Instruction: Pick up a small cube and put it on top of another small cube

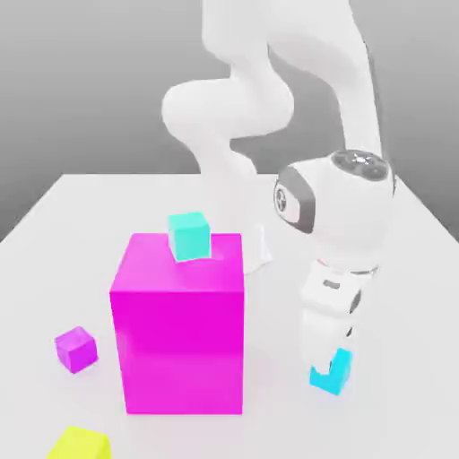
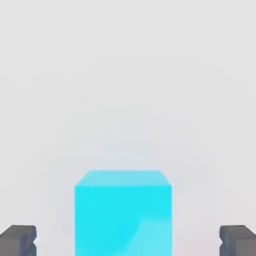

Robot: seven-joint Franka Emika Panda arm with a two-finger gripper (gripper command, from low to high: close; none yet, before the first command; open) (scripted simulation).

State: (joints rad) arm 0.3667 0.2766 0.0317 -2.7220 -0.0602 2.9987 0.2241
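A small bright cyan cube (image 1: 333, 375) rests on the white table at the exterior view's right. My gripper (image 1: 324, 362) hangs right over it, low and close. In the hand view the cyan cube (image 2: 123, 212) sits midway between my two dark fingertips (image 2: 18, 240), which stand wide apart with clear gaps on both sides; my gripper (image 2: 128, 241) is open and holds nothing. The small teal cube (image 1: 189, 236) sits on top of the big magenta block (image 1: 179, 327), near its far edge.
A small purple cube (image 1: 75, 348) lies on the table to the exterior view's left of the magenta block. A yellow block (image 1: 81, 444) shows at the front left edge. The white arm base stands behind the magenta block.
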